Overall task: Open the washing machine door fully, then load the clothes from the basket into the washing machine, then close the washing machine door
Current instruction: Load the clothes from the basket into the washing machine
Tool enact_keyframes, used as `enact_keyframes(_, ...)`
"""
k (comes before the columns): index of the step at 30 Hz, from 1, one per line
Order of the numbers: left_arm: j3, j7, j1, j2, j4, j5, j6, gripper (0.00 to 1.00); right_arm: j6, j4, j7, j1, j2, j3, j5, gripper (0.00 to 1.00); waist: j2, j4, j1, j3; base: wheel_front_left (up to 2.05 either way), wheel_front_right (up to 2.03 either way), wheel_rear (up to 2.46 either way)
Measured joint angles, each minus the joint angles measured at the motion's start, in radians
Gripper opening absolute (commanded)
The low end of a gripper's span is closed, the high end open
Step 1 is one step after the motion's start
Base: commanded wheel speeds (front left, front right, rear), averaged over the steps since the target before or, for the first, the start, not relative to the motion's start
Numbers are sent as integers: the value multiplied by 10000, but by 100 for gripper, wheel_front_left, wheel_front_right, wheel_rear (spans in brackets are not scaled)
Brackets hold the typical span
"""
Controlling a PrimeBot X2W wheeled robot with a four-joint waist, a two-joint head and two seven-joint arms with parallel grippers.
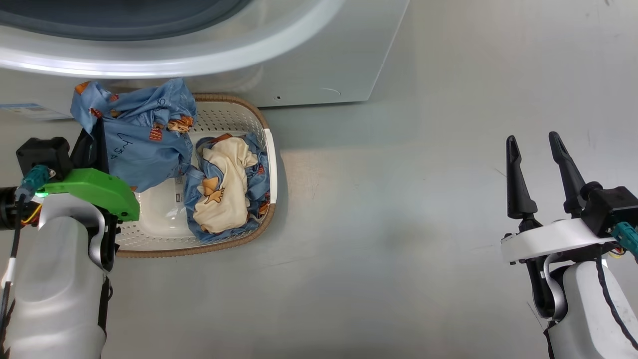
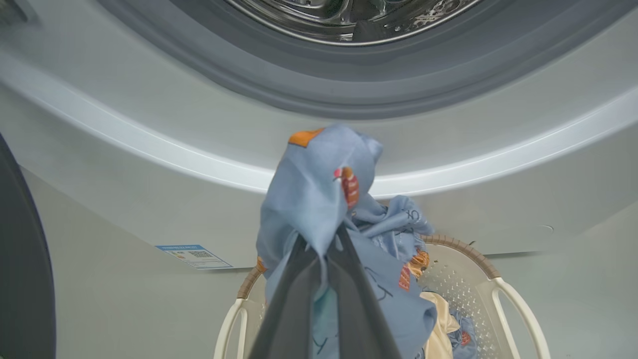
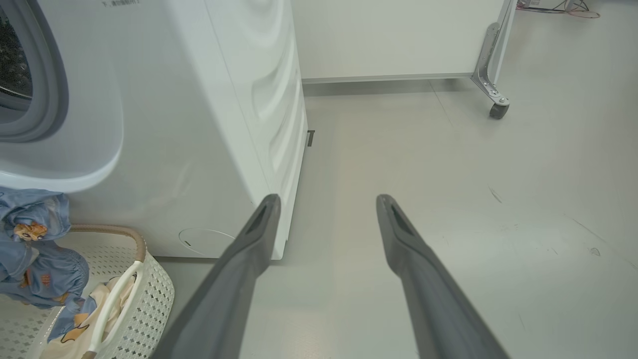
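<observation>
My left gripper (image 2: pixel 321 242) is shut on a light blue garment (image 2: pixel 314 189) with orange prints and holds it up over the basket (image 2: pixel 466 252), just below the washing machine's (image 2: pixel 149 124) open mouth. The steel drum (image 2: pixel 349 15) and grey gasket (image 2: pixel 299 85) show above. A dark curved edge at the far left looks like the washing machine door (image 2: pixel 20 259), swung open. In the head view the held garment (image 1: pixel 139 134) hangs over the basket (image 1: pixel 259 224), where a cream garment (image 1: pixel 224 184) lies on more blue fabric. My right gripper (image 1: pixel 532 138) stands open over bare floor, far to the right.
A blue label sticker (image 2: pixel 194 256) sits low on the washer's front. In the right wrist view, the washer's side panel (image 3: pixel 259 99) is close on the left, and a white unit on a caster wheel (image 3: pixel 498 109) stands at the back. Grey floor spreads to the right.
</observation>
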Motion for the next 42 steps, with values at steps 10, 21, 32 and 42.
enact_keyframes(10,418,0,1277,-261,-1638,-13,-2,0,0,301,0,408,-17,48,4,100,0,60,0,-1072,0,0,0)
enact_keyframes(21,872,-2,2751,-328,-3204,2,-2,0,0,606,2,1062,-23,215,38,100,0,89,0,-2417,0,0,0)
enact_keyframes(32,1386,-2,4319,-433,-4307,88,4,0,0,861,2,1685,-12,443,79,100,0,-40,0,-3822,0,0,0)
enact_keyframes(42,1511,-2,5511,-512,-4909,130,4,0,0,936,2,2195,10,495,96,100,0,-255,0,-4878,0,0,0)
